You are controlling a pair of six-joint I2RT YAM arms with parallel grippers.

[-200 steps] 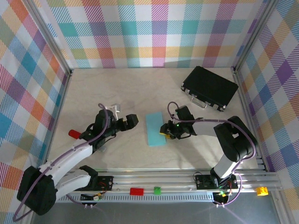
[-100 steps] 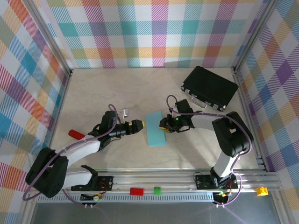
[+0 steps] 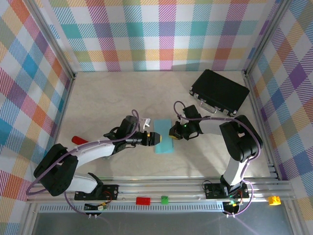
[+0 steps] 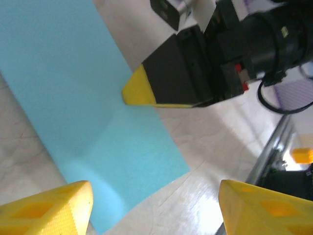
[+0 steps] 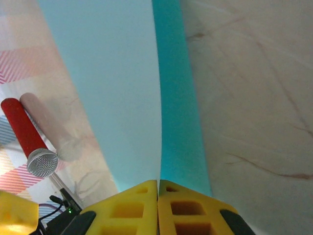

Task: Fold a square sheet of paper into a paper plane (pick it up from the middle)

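The table [image 3: 98, 98] is a pale, faintly veined stone-look surface, boxed in by walls [image 3: 156, 34] of pastel plaid and an aluminium frame [image 3: 161, 188] along the near edge. A flat black case [image 3: 220, 92] with metal clasps lies at the far right corner, well apart from the work. A red cylinder [image 3: 78, 140] with a knurled silver end lies at the left. The sheet [image 3: 165, 144] is thin, matte light-blue paper, folded to a narrow rectangle and lying near the table's middle between the two arms. In the right wrist view its upper layer looks paler and slightly bowed, with a darker strip of blue beside it. The right gripper [image 5: 158, 188] comes in low from the sheet's right side. Its yellow fingertips are pressed together, and the line between the two blues runs straight into their seam, so it appears to pinch the edge there. The left gripper [image 4: 156, 210] is at the sheet's left edge. Its yellow fingers [image 4: 49, 208] stand well apart, with one over the sheet's near corner and the other over bare table. It holds nothing.
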